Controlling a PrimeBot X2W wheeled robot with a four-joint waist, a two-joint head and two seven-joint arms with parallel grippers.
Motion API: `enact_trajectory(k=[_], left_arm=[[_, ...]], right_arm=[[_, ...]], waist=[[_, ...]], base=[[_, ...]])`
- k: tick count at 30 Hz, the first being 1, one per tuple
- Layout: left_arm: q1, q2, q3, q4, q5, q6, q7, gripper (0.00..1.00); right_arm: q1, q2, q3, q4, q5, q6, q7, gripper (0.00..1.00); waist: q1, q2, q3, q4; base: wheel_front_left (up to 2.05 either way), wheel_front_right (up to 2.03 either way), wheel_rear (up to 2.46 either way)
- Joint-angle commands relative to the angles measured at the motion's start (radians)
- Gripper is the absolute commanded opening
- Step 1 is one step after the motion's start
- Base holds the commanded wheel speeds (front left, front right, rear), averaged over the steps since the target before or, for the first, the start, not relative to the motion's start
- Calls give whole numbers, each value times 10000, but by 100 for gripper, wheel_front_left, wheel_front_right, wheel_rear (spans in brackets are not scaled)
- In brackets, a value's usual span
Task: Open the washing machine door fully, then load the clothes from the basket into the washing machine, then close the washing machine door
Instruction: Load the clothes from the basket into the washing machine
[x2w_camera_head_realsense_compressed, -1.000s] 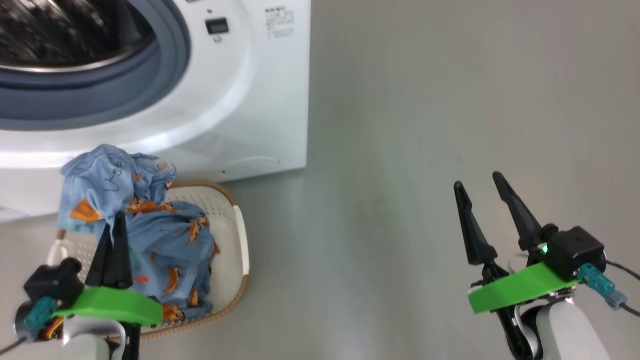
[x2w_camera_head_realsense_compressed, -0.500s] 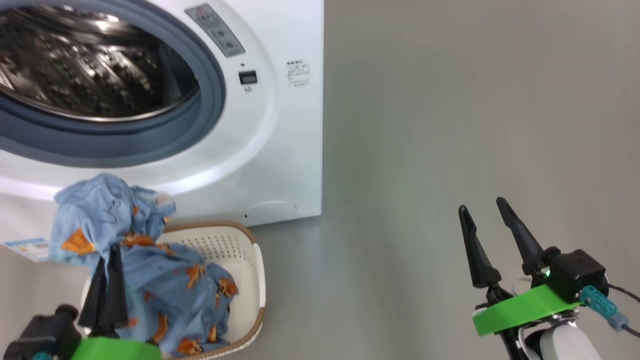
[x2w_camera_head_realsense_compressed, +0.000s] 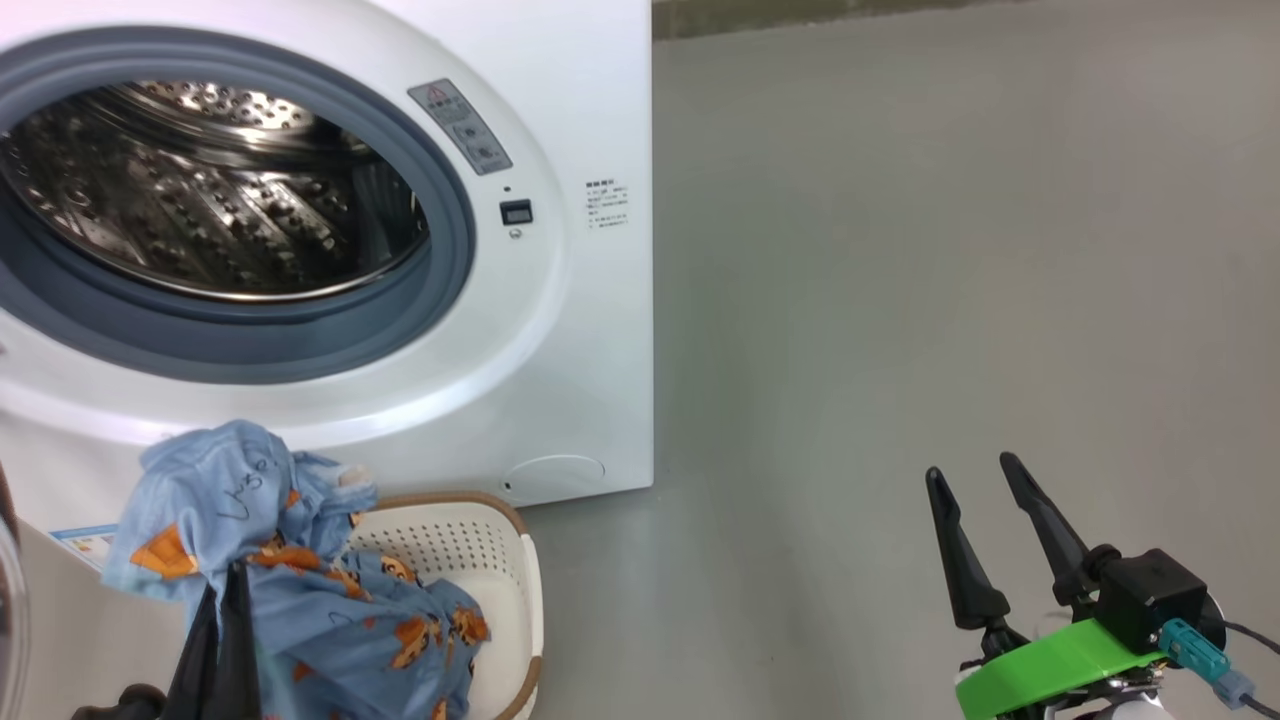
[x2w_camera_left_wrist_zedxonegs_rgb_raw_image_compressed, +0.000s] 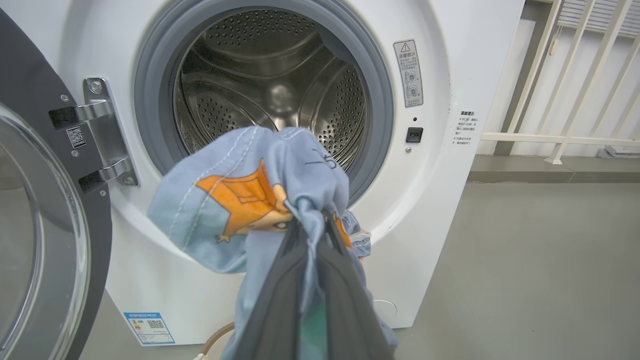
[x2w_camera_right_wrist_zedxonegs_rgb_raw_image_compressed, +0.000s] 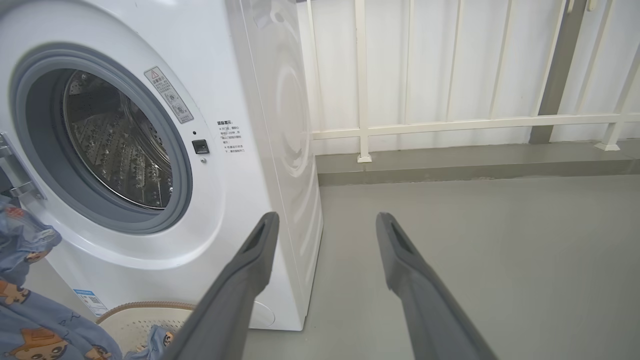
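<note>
Left end effector (x2w_camera_left_wrist_zedxonegs_rgb_raw_image_compressed: 313, 220) pinching the clothes (x2w_camera_left_wrist_zedxonegs_rgb_raw_image_compressed: 235, 200) just in front of the washing machine (x2w_camera_left_wrist_zedxonegs_rgb_raw_image_compressed: 435, 200), below its drum (x2w_camera_left_wrist_zedxonegs_rgb_raw_image_compressed: 270, 95) mouth, with the tail seemingly trailing in the basket (x2w_camera_head_realsense_compressed: 490, 560). Lift higher and push deep inside before releasing. Right end effector (x2w_camera_head_realsense_compressed: 970, 466) spread.

washing machine (x2w_camera_left_wrist_zedxonegs_rgb_raw_image_compressed: 442, 200) opening unblocked | washing machine door (x2w_camera_left_wrist_zedxonegs_rgb_raw_image_compressed: 32, 225) swung aside
</note>
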Motion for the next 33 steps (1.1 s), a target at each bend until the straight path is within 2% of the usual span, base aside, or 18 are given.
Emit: enact_trajectory(k=[1, 9, 19, 25, 33], left_arm=[[-88, 120, 318, -285, 41, 63, -122, 0], [106, 118, 311, -272, -108, 139, -122, 0], [-258, 117, 104, -168, -492, 354, -122, 0], [-1162, 117, -96, 98, -735, 426, -122, 0], [-3121, 116, -123, 643, -513, 231, -122, 0]], right_arm=[[28, -37, 219, -220, -53, 62, -74, 100], [144, -10, 308, -214, 33, 62, -74, 100], [68, 20, 318, -324, 84, 62, -74, 100], [-138, 32, 314, -369, 109, 62, -74, 100], [-598, 23, 355, -414, 241, 62, -74, 100]], waist=[[0, 0, -176, 82], [0, 0, -436, 125], [0, 0, -41, 116], [0, 0, 523, 68], [0, 0, 1494, -52]], base=[[0, 0, 0], [0, 0, 0], [0, 0, 0], [0, 0, 0], [0, 0, 0]])
